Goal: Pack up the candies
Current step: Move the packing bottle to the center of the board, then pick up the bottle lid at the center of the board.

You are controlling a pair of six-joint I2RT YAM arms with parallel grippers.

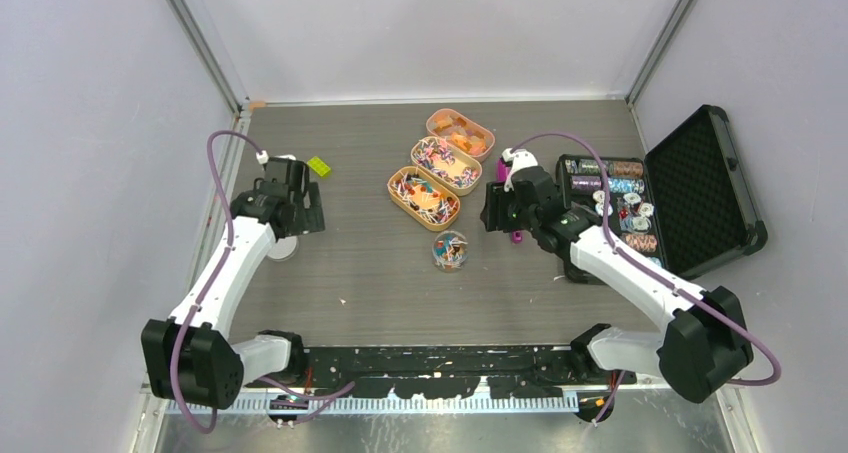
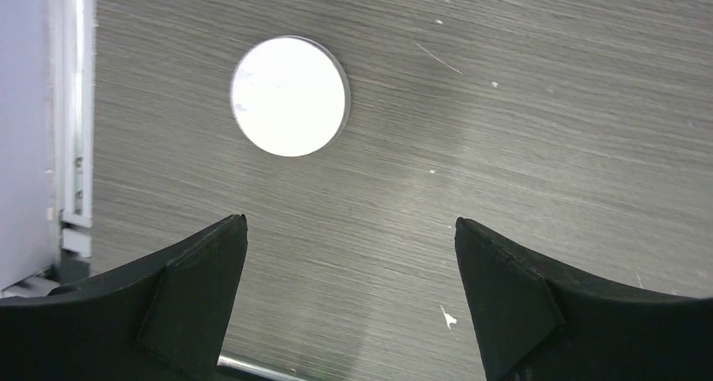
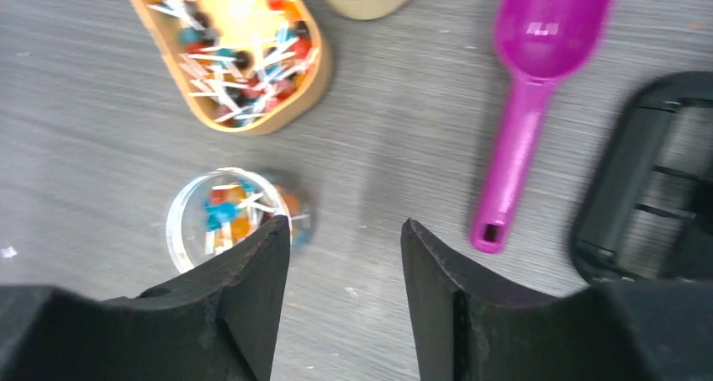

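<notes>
The candies [image 1: 424,195] fill three tan oval trays in the middle of the table, and more lie in a small clear jar [image 1: 450,250] nearer the arms. In the right wrist view the jar [image 3: 220,215] holds blue, orange and white sweets, just ahead of the left finger. A magenta scoop [image 3: 531,95] lies flat on the table to the right, empty. My right gripper [image 3: 345,234] is open above bare table between jar and scoop, holding nothing. My left gripper [image 2: 351,221] is open and empty at the far left, with a white round lid [image 2: 290,95] lying ahead of it.
An open black case [image 1: 705,188] with rows of poker chips stands at the right, and its edge [image 3: 647,179] is close to my right gripper [image 1: 495,216]. A small green block [image 1: 318,166] sits behind my left gripper [image 1: 303,218]. Metal rails border the table's left side.
</notes>
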